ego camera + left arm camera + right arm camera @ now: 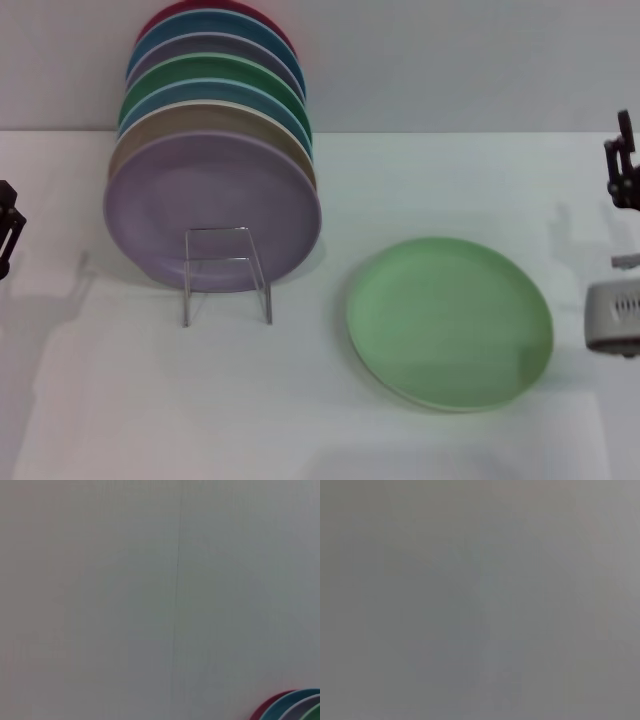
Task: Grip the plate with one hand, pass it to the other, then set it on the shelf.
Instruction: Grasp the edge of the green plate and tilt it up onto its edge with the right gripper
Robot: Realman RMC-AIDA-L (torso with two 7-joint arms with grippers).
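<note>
The pale mint-green plate [450, 322] lies flat on the white table, right of centre in the head view. The metal wire rack [226, 272] stands left of centre, with a lavender plate [212, 210] leaning at its back. My left gripper [8, 228] shows only partly at the far left edge, away from the plate. My right gripper [622, 165] shows partly at the far right edge, beyond the plate and apart from it. Neither holds anything that I can see. The right wrist view shows only blank grey.
Several coloured plates [212, 95] stand on edge in a row behind the lavender one, reaching back to the wall; their tops show in the left wrist view [295, 707]. A grey-white arm part [615, 315] sits at the right edge beside the mint plate.
</note>
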